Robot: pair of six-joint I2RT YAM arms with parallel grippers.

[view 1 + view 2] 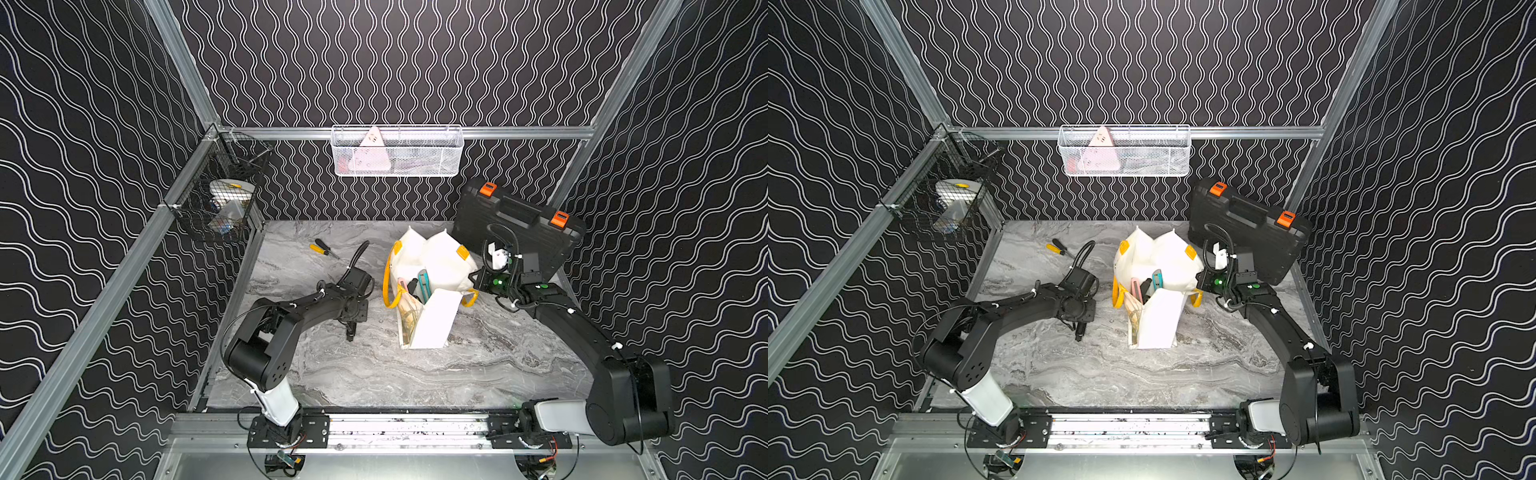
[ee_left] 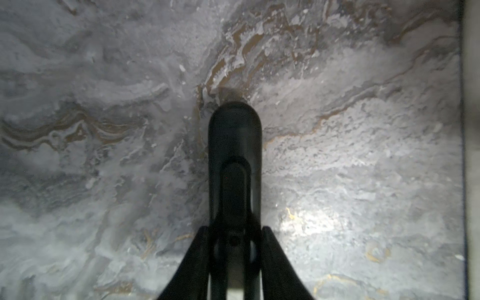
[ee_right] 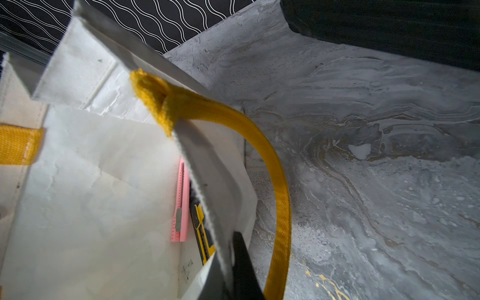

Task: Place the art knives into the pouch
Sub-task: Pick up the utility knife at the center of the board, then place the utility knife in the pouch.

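Observation:
The white cloth pouch with yellow loop handles stands open mid-table in both top views. Pink, yellow-and-black and teal knives sit inside it. My right gripper is shut on the pouch's rim, holding the mouth open. Left of the pouch, my left gripper points straight down at the table. In the left wrist view my left gripper is shut on a black art knife, whose far end is close to the marble.
A yellow-and-black screwdriver lies at the back left of the table. A black hard case with orange latches leans at the back right. A white wire basket hangs on the back wall, a black one on the left wall.

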